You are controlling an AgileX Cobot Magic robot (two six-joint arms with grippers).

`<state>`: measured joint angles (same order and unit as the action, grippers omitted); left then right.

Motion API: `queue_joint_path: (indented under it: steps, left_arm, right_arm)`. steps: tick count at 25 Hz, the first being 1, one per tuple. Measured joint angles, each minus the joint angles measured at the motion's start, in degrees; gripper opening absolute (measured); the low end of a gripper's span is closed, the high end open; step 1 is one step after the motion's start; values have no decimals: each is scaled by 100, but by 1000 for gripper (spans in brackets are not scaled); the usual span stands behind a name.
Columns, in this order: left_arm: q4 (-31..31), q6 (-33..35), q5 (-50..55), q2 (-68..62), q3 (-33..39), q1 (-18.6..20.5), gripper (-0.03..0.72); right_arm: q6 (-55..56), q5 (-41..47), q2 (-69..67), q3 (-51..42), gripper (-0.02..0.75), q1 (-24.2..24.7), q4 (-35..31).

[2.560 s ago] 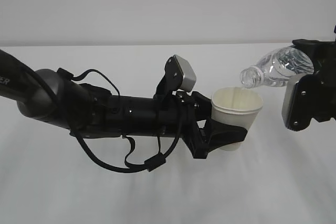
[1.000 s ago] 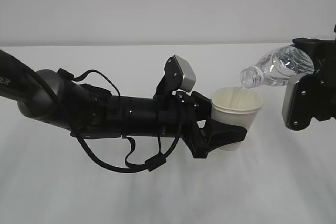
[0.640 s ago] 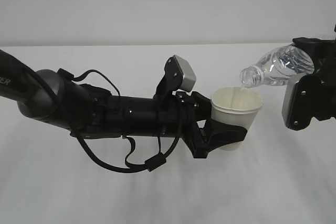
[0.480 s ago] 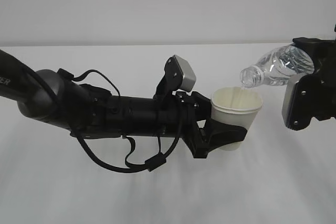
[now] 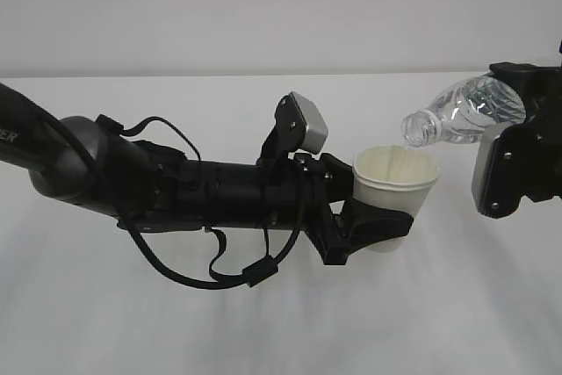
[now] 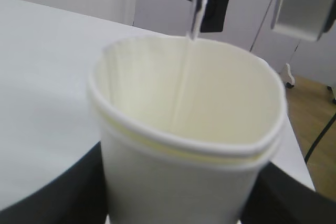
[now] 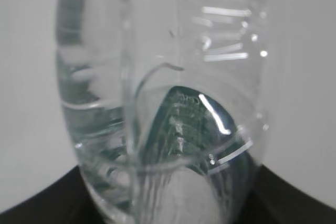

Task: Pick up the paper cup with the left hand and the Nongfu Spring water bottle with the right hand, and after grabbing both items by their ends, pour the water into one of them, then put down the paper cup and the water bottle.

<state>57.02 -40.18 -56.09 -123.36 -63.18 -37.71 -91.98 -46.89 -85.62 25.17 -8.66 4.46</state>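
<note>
Paper cup (image 5: 395, 183) clamped between left fingers (image 5: 386, 227); right fingers (mostly hidden) grip tilted bottle (image 5: 461, 111).

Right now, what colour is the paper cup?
Plain cream-white paper cup; clearest in the left wrist view.

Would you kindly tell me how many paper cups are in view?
1. The cup is held off the table in the left tool, under the mouth of the tilted bottle. No other cup shows.
</note>
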Motion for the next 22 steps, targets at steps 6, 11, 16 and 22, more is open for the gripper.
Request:
queue_joint_path:
  steps: [6,11,16,22]
  left_arm:
    - [-10,0,0,0,0,0,474]
    - [-9,0,0,0,0,0,474]
    - [-9,0,0,0,0,0,474]
    - [-9,0,0,0,0,0,474]
  right_arm:
    - [-59,0,0,0,410,0,0]
    - [-70,-4,0,0,410,0,0]
    - [-70,-13,0,0,410,0,0]
    - [-70,-13,0,0,410,0,0]
